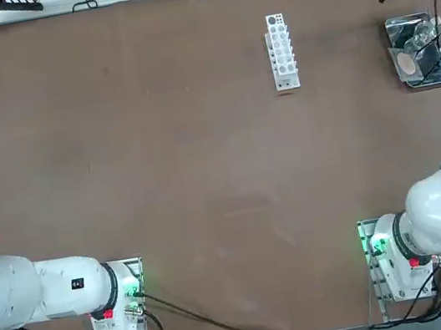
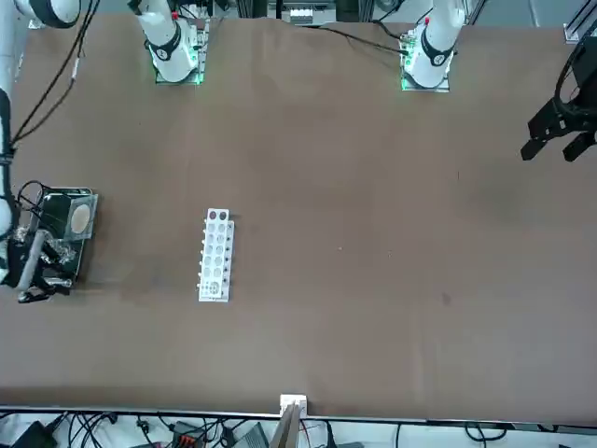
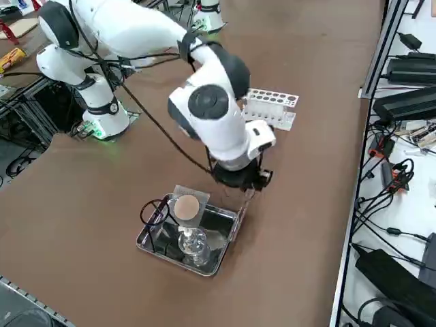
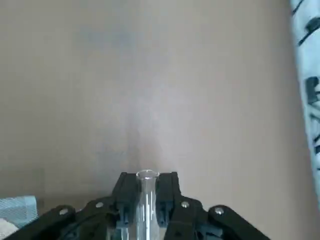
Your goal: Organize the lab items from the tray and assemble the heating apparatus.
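Note:
The shiny metal tray (image 3: 148,242) sits near the table's right edge and holds the lab items. In it lie the grey mesh with its tan round centre (image 3: 187,206), the clear glass burner (image 3: 193,244) and the black wire tripod (image 3: 152,212). From overhead the tray (image 1: 395,27) and the mesh (image 1: 407,63) also show. My right gripper (image 4: 146,180) is shut on a thin clear glass tube (image 4: 146,202) that stands up between its fingers. The gripper (image 3: 244,185) hangs just beside the tray's rim on the equipment shelf side, with the tube (image 3: 238,219) pointing down along that rim.
A white multi-hole tube rack (image 1: 281,51) lies to the left of the tray, toward the table's far middle; it also shows as the rack (image 3: 271,107) behind my arm. Cables and equipment line the shelf past the table's right edge.

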Controlling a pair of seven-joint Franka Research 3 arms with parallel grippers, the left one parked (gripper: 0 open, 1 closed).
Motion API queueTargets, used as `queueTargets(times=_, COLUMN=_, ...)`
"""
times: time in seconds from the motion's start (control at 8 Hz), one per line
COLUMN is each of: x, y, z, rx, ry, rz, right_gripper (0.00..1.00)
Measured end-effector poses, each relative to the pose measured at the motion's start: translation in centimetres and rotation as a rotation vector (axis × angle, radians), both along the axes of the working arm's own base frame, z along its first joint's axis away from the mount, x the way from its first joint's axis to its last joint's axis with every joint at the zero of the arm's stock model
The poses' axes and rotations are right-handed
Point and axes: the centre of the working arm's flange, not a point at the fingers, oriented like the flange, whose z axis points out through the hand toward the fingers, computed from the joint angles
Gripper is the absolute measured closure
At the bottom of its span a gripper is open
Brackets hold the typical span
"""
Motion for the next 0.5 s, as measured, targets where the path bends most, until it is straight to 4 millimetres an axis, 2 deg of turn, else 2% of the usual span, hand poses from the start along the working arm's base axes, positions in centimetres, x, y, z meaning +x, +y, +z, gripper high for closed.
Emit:
queueTargets(times=0.25, x=1.4, y=3.7, z=4.4, rx=0.040, ry=0.024, rz=-0.108, right_gripper=0.78)
queueTargets(times=0.5, x=2.4, y=9.2, z=8.7, rx=0.104, ry=0.024, rz=-0.195, right_gripper=0.78)
